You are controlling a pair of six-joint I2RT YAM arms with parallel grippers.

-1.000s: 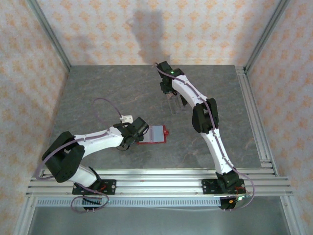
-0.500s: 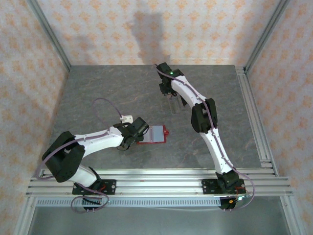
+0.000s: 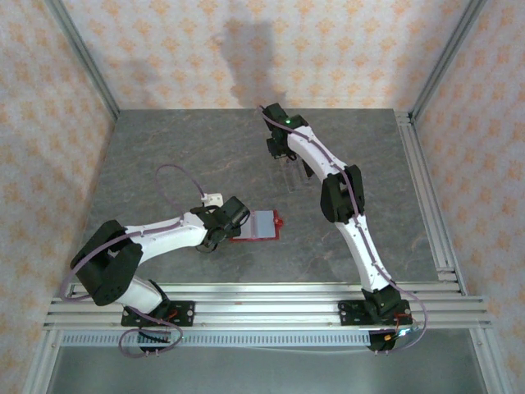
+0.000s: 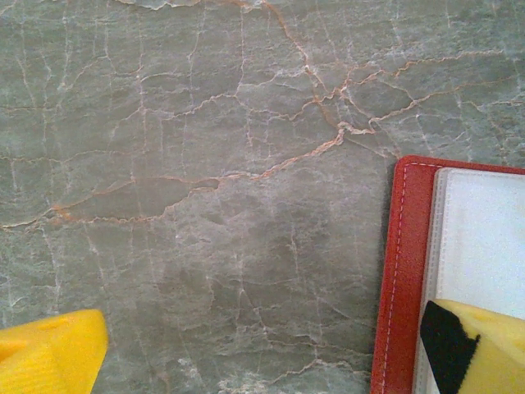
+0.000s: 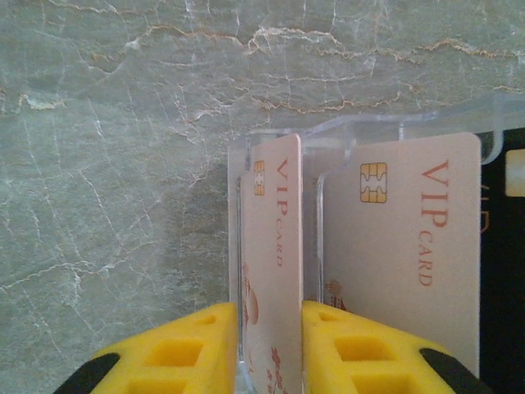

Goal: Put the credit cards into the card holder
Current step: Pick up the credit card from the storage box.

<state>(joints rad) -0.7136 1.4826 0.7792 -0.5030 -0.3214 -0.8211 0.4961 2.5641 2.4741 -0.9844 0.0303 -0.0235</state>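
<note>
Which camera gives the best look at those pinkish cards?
The right wrist view: two credit cards stand in a clear rack, chips and VIP lettering readable, one card between the right gripper's yellow fingers. In the top view they are too small to make out beneath that gripper. The left wrist view faces the red wallet.

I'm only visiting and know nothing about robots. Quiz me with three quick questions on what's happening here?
1. True or false: the right gripper is closed on a card standing on edge in a clear stand.
2. What is printed on the second card? A) VIP card B) Gift card C) Library card
3. Fill in: the left gripper is open, with one finger above the open red ____.

Key: 1 false, it is still closing; 2 A; 3 card holder.
</note>
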